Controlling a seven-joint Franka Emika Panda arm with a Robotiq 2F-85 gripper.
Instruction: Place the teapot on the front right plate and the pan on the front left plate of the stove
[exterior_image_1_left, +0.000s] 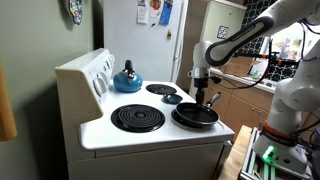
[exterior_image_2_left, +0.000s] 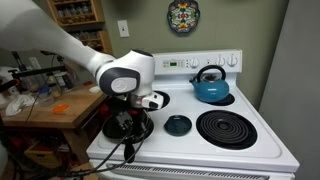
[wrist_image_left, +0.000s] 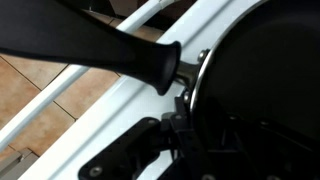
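Pan (exterior_image_1_left: 196, 115) beside small dark bowl (exterior_image_1_left: 172, 98).

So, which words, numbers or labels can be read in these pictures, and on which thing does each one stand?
No text can be read in any view.
fridge papers: print too small and blurred to read.
stove back panel: markings too small to read.

- Franka arm (exterior_image_1_left: 245, 35): reaching in from the side, elbow bent, forearm sloping down toward the wrist.
- wrist (exterior_image_2_left: 125, 78): bulky white housing with a dark ring, turned to aim the tool straight down.
- Robotiq gripper (exterior_image_1_left: 205, 98): hanging vertical, dark and held low in both exterior views.
- finger (wrist_image_left: 130, 160): one dark finger showing in the wrist view; jaw gap unreadable.
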